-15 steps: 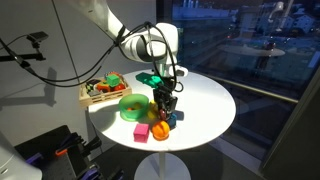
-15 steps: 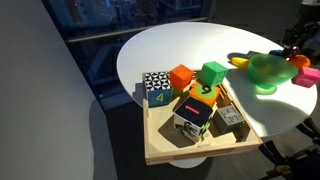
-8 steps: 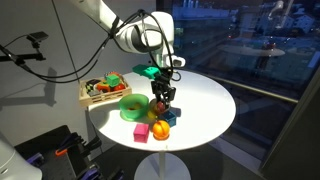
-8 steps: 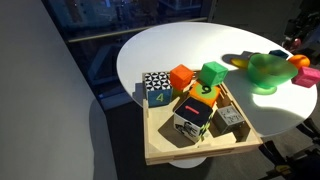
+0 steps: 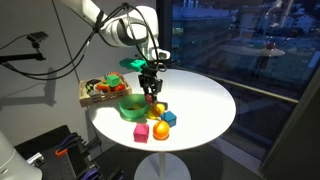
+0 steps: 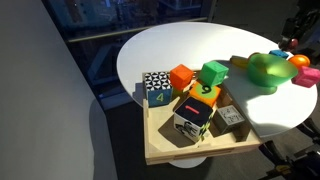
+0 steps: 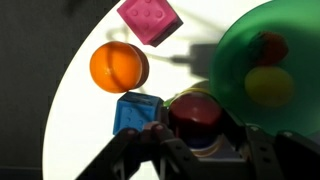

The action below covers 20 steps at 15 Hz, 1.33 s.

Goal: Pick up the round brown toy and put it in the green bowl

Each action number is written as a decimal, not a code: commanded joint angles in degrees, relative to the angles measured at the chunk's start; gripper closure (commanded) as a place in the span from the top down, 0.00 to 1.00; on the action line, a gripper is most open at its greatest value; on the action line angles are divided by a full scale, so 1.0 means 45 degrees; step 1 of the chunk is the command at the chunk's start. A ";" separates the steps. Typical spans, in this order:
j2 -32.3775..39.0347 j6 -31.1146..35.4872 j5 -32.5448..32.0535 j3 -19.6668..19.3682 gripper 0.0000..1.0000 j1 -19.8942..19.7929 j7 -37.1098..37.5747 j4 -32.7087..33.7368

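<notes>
Dark night windows behind; round white surface (image 5: 205, 100) in both exterior views (image 6: 170, 45). White robot arm (image 5: 110, 25) reaches down over the surface's near-crate side. Brown wooden crate (image 6: 200, 158) sits at the surface edge, filled with printed toy cubes, a green cube (image 6: 212, 72) and an orange cube (image 6: 181, 76) at its far side; it is also seen in an exterior view (image 5: 100, 92). Bright light-green round plastic bowl (image 5: 130, 106) stands just beside the crate (image 6: 265, 72). In the wrist view the bowl (image 7: 300, 50) holds a small yellow round piece (image 7: 270, 85) and a red piece (image 7: 268, 45).

Black gripper (image 5: 152, 88) hangs above the surface next to the bowl. In the wrist view the gripper (image 7: 203, 140) is narrowed around the small dark reddish-brown round toy (image 7: 195, 112), one finger on each side of it. The toy is held at the bowl's rim, overlapping its edge and just beside the blue cube (image 7: 135, 112).

Loose on the surface, near each other:
- pink-red studded cube (image 5: 141, 132) (image 7: 150, 18)
- bright orange round toy (image 5: 160, 130) (image 7: 118, 66), between the pink and blue cubes in the wrist view
- blue cube (image 5: 168, 118), nearest the gripper
</notes>
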 commanded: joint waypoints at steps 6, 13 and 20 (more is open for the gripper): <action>-0.1294 0.0142 -0.0281 0.0496 0.88 0.0452 -0.0041 -0.1396; -0.2397 -0.0699 0.0070 0.0437 1.00 0.0345 -0.0412 -0.1491; -0.3609 -0.2818 0.0215 0.0180 1.00 0.0184 -0.1043 -0.1288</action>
